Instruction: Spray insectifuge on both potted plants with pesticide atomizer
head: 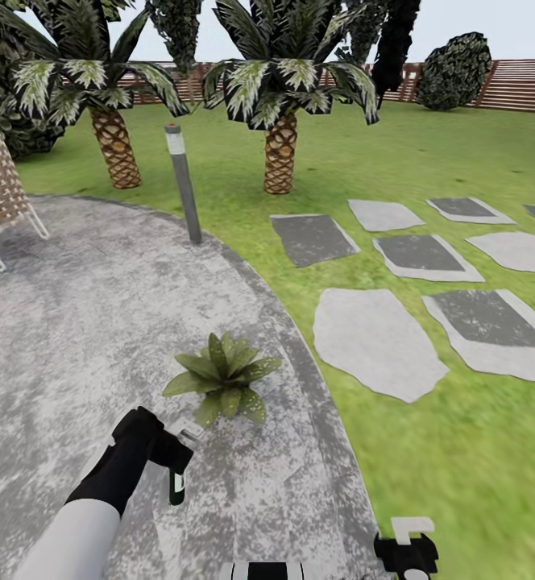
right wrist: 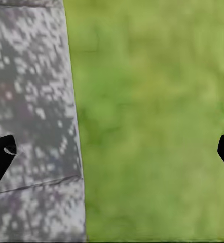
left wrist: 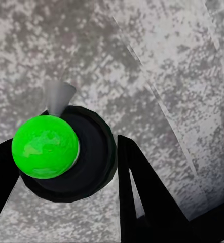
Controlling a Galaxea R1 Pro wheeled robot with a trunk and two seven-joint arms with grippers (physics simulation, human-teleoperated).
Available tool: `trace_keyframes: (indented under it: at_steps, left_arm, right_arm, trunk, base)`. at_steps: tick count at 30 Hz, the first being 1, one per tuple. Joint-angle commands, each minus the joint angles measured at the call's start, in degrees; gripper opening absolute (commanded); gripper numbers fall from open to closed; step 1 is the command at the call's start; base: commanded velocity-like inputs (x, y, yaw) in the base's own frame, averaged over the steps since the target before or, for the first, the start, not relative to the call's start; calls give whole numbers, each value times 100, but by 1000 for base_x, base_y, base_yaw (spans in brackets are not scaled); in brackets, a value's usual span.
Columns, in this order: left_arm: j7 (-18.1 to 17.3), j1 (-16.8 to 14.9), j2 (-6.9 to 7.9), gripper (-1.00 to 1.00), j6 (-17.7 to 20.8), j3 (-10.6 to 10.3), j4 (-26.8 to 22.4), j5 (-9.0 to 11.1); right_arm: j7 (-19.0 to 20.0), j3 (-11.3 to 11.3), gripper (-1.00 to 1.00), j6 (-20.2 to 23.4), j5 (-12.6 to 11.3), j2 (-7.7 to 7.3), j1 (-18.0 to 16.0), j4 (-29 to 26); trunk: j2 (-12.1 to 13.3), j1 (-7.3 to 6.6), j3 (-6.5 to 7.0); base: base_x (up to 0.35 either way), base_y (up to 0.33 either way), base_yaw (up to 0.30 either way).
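Left gripper (head: 176, 451) has its fingers clamped on the pesticide atomizer (head: 176, 486) beside the potted plant (head: 223, 377) near the patio (head: 74, 322) edge, right gripper (head: 406, 556) fingers spread empty—aim the nozzle squarely over the leaves.

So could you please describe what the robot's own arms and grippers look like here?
The left arm has a smooth white forearm shell, then a black wrist and a black left gripper with a pale fitting. The right gripper is black with a white bracket on top. The fingers are flat, black and tapered.

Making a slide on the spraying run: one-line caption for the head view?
Left gripper holds the atomizer beside a potted plant on the patio.
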Motion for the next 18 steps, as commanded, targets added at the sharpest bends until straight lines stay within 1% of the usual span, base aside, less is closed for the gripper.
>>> trace_keyframes:
  at_steps: [1,14,18]
  left_arm:
    - [-59,-2,-5,-100,15,22,-6,-37]
    - [-59,-2,-12,-100,16,15,-6,-22]
    - [-59,-2,-17,-100,17,21,-6,-19]
  right_arm:
    - [-16,-48,100,-24,57,0,-6,11]
    - [-17,-48,100,-24,57,6,-6,11]
    - [-22,-48,100,-24,57,7,-6,13]
  trunk:
    - [-2,-1,-4]
    - [-2,-1,-4]
    - [-2,-1,-4]
  base:
    - [0,270,-279]
    - [0,300,-278]
    - [0,305,-72]
